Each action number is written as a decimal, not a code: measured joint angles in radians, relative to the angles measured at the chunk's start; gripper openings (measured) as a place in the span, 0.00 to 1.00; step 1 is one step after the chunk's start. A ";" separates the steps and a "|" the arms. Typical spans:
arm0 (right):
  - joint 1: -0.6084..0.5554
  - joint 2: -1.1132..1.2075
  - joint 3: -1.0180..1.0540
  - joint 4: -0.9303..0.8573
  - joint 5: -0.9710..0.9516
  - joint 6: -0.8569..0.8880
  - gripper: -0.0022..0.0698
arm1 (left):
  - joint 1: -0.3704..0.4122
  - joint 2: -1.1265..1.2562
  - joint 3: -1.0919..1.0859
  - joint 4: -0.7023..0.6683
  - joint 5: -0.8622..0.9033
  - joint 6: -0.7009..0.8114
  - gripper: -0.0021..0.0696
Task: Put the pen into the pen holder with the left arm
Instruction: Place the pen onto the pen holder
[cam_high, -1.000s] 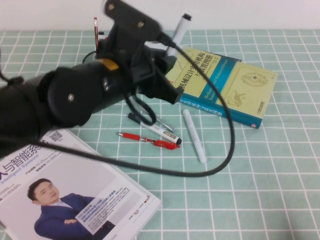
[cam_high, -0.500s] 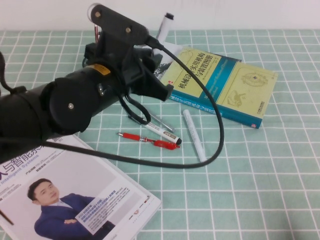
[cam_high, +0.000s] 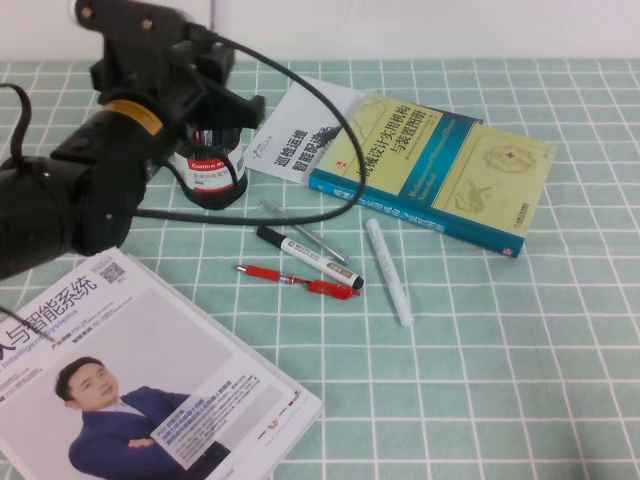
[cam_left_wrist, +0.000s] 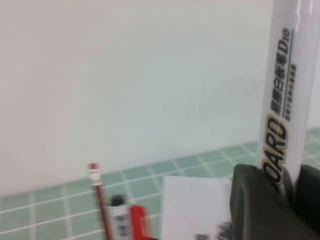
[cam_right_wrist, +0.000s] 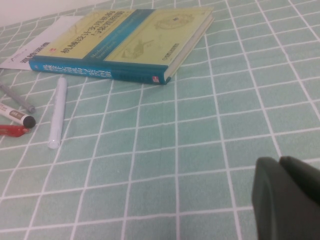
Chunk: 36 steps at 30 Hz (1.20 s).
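Note:
My left gripper (cam_left_wrist: 286, 175) is shut on the pen (cam_left_wrist: 285, 75), a white barrel with printed "BOARD" lettering that stands upright between the fingers (cam_left_wrist: 250, 205). In the high view the left arm (cam_high: 110, 170) reaches to the back left, and its gripper shows, with part of the pen above it. The pen holder (cam_high: 212, 166), a black mesh cup with a white and red label, stands just under the wrist. A red pencil (cam_left_wrist: 95, 186) shows in the left wrist view. My right gripper (cam_right_wrist: 282, 167) is shut and empty, low over the cloth.
A white marker with a black cap (cam_high: 310, 256), a grey pen (cam_high: 305, 232), a red pen (cam_high: 298, 280) and an all-white pen (cam_high: 389, 272) lie mid-table. A teal and yellow book (cam_high: 440, 170) lies on a white sheet (cam_high: 295, 135) behind them. A magazine (cam_high: 150, 380) lies front left.
My left arm has swung left and back with the pen, from over the book's corner to over the pen holder. The holder now shows; the pen shows only faintly at the top edge of the high view.

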 joint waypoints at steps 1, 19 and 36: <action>0.000 0.000 0.000 0.000 0.000 0.000 0.00 | 0.010 0.010 0.000 0.000 -0.016 -0.004 0.18; 0.000 0.000 0.000 0.000 0.000 0.000 0.00 | 0.147 0.209 -0.183 0.000 -0.014 -0.097 0.18; 0.000 0.000 0.000 0.000 0.000 0.000 0.00 | 0.152 0.361 -0.262 0.002 0.035 -0.105 0.18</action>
